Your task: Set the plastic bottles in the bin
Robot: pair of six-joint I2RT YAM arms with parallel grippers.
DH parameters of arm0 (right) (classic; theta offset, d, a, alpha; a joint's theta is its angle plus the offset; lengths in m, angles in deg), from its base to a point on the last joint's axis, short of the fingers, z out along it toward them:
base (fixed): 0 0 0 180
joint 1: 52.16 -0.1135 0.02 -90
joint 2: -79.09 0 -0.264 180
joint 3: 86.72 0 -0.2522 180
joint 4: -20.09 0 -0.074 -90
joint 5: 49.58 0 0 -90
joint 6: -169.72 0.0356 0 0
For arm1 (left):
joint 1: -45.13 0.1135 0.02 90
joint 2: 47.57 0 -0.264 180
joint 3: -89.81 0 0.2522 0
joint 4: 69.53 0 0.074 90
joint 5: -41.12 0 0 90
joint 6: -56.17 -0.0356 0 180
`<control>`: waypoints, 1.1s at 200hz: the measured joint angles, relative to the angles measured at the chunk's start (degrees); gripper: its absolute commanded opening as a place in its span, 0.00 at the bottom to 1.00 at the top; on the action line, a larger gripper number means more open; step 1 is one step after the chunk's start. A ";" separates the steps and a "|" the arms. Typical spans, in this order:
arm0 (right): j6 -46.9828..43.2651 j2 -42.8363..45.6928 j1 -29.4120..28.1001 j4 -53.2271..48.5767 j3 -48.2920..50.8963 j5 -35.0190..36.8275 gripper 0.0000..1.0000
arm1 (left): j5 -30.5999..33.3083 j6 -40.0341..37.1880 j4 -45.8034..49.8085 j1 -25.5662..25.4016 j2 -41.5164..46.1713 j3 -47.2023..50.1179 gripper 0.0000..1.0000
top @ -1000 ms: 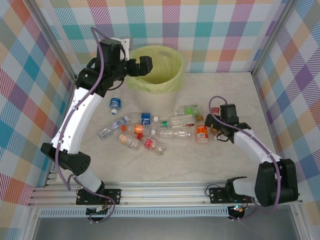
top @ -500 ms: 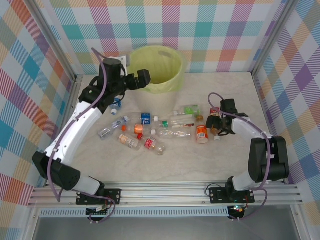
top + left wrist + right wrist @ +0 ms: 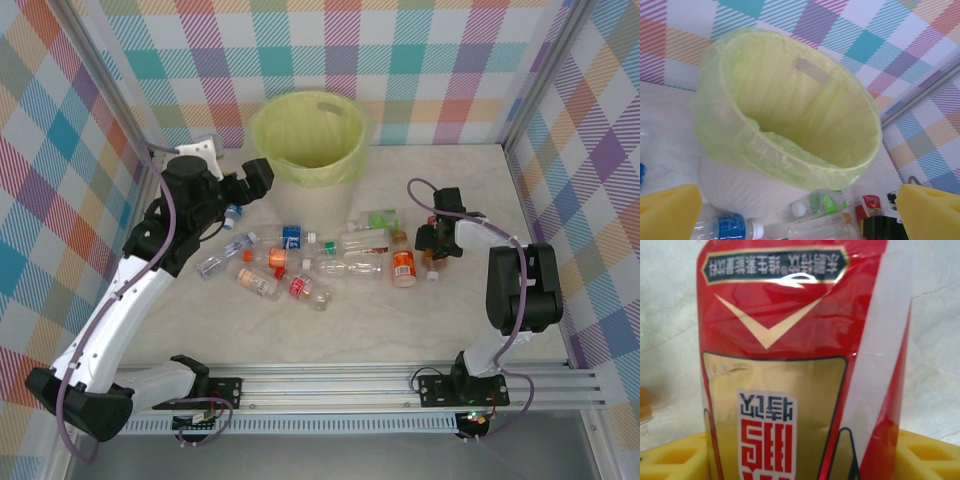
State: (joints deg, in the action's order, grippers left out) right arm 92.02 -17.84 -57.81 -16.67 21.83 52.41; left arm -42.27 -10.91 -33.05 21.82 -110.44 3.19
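The right gripper [image 3: 431, 244] has its foam pads [image 3: 670, 460] against both sides of a red bottle [image 3: 790, 365]; its thin, glossy, creased wall could buckle and slip out. The left gripper [image 3: 258, 174], wide and empty, faces the bin [image 3: 805, 161] just ahead, whose slack, filmy liner could snag a finger.

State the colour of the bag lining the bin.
Translucent yellow-green. The bag shows best in the left wrist view, draped over the cream bin.

Overhead looking down, left wrist close on shared bin [image 3: 340, 160]
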 measured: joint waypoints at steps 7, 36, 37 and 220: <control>-0.02 0.15 0.02 0.61 0.26 0.33 0.59 | 1.84 -0.11 0.04 0.00 1.16 1.57 1.00; 0.35 4.68 0.00 3.37 4.13 1.03 0.53 | 9.70 -0.44 1.03 0.94 4.28 6.82 1.00; 0.35 5.01 0.00 3.48 4.33 1.01 0.53 | 9.84 -0.44 1.05 0.98 4.35 6.93 1.00; 5.11 27.47 -4.57 17.03 -1.42 -27.26 0.43 | 15.34 4.20 4.11 3.63 5.73 18.99 1.00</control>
State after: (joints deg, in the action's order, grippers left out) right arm 97.13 9.63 -62.38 0.35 20.41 25.15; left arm -26.92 -6.72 -28.94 25.45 -104.72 22.18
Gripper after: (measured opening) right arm 0.545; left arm 0.997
